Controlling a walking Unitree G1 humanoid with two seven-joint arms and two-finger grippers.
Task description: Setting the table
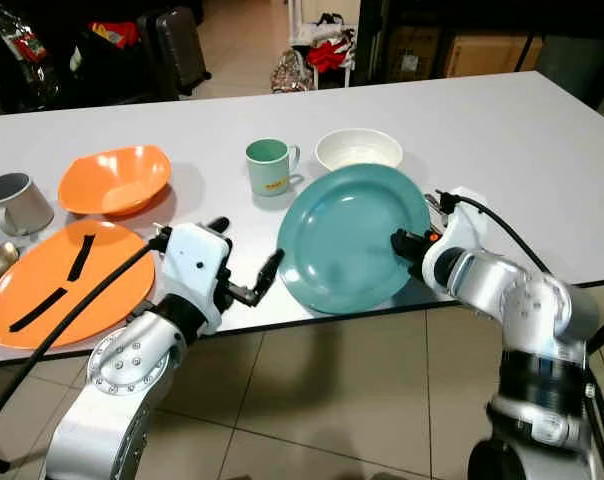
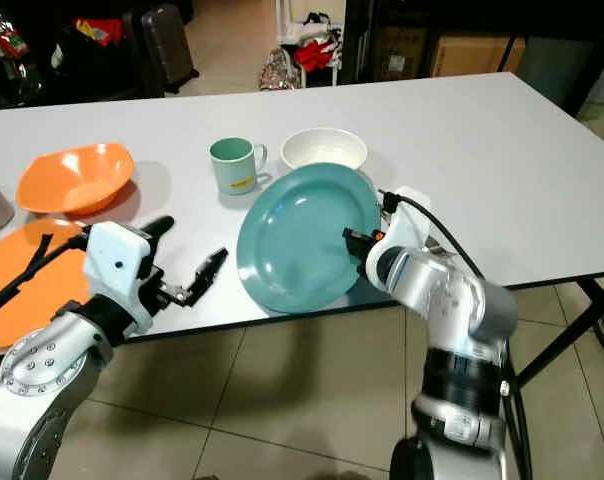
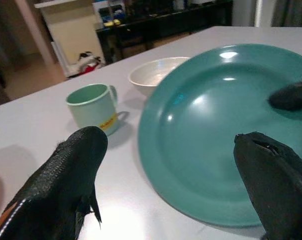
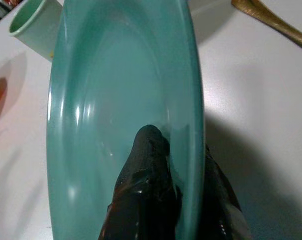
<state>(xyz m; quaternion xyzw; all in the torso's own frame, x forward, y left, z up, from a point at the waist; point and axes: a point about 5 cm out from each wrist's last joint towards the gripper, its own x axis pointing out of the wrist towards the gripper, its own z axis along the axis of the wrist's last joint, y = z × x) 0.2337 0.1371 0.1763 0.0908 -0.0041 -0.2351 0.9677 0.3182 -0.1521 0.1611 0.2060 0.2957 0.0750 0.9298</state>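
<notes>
Right wrist view: right gripper [image 4: 173,165] pinches rim of teal plate [image 4: 116,115], one finger on top face, other beneath; plate tilted, near front edge of white table [image 1: 502,150]; left gripper [image 1: 244,262] empty, fingers spread wide, just beside plate's left rim; green mug [image 1: 269,165], white bowl [image 1: 358,150] behind plate; orange bowl [image 1: 114,180], orange plate [image 1: 67,285] toward table's left end.
</notes>
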